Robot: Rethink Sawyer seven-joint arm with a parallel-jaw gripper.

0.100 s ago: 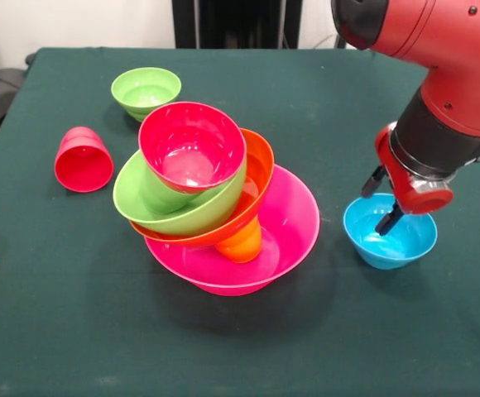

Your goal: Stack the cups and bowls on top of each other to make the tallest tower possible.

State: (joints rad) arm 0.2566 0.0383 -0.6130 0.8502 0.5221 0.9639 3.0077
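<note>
Gripper (381,203) lowered over small blue bowl (389,231), black fingers (389,222) straddling its far rim, one inside and one outside, apparently spread but not yet clamped, presumably set for a rim pinch. Tower (223,198) stands well off to the side, leaning on an orange cup (242,242). Fingertip contact hard to make out.
</note>
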